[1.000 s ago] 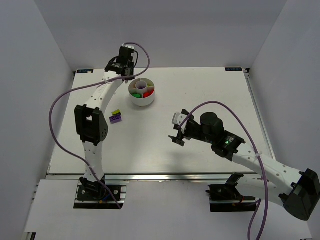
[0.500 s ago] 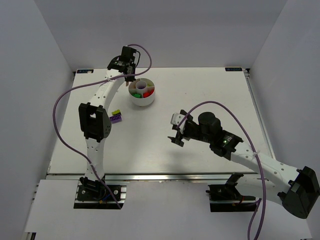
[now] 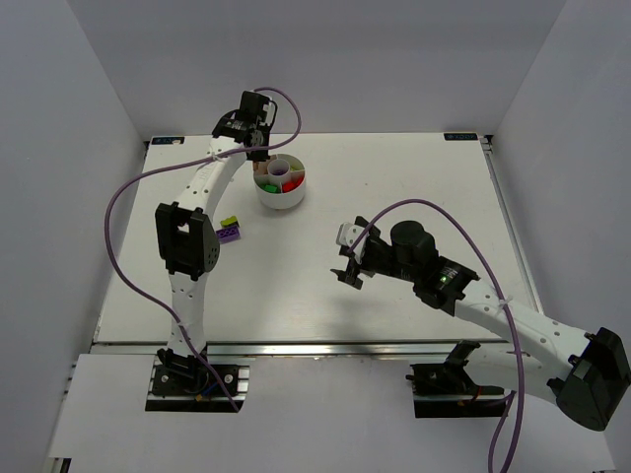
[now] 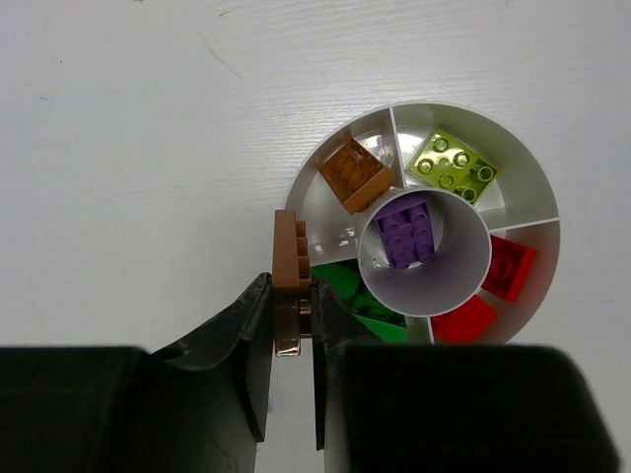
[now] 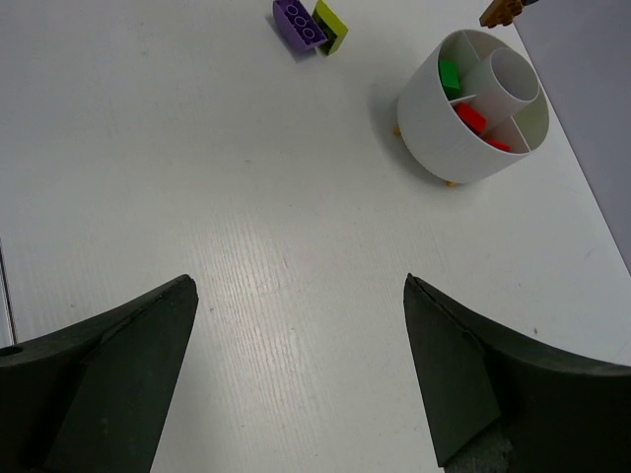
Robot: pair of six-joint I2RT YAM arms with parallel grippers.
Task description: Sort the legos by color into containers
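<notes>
Held lego: an orange brick (image 4: pixel 289 256) is pinched edge-on between my left fingers, studs facing the dish.
Where it is: at the outer rim of the white dish (image 4: pixel 523 175), on the side where the orange wedge meets the green one; I cannot tell whether it touches the rim.
Left gripper (image 4: pixel 292 296): clamped on that orange brick, one finger on each flat side; from above it sits at the far-left edge of the dish (image 3: pixel 280 197).
Orange wedge: one orange brick (image 4: pixel 355 173) lies tilted inside.
Lime wedge: one lime-yellow brick (image 4: pixel 452 166), studs up.
Centre well: one purple brick (image 4: pixel 406 229), studs up.
Red wedge: two red bricks, one (image 4: pixel 510 268) toward the outer wall, one (image 4: pixel 463 320) next to it.
Green wedge: green bricks (image 4: pixel 380 313) partly hidden under my left finger.
Loose legos: a purple brick (image 3: pixel 229 236) and a lime-yellow brick (image 3: pixel 229 222) lie side by side on the table (image 3: pixel 414 177), near my left arm, apart from the dish.
Right gripper (image 5: pixel 298 284): jaws spread wide with nothing between them, hanging over bare table in the middle, well apart from the dish (image 5: pixel 434 138) and from the loose pair.
</notes>
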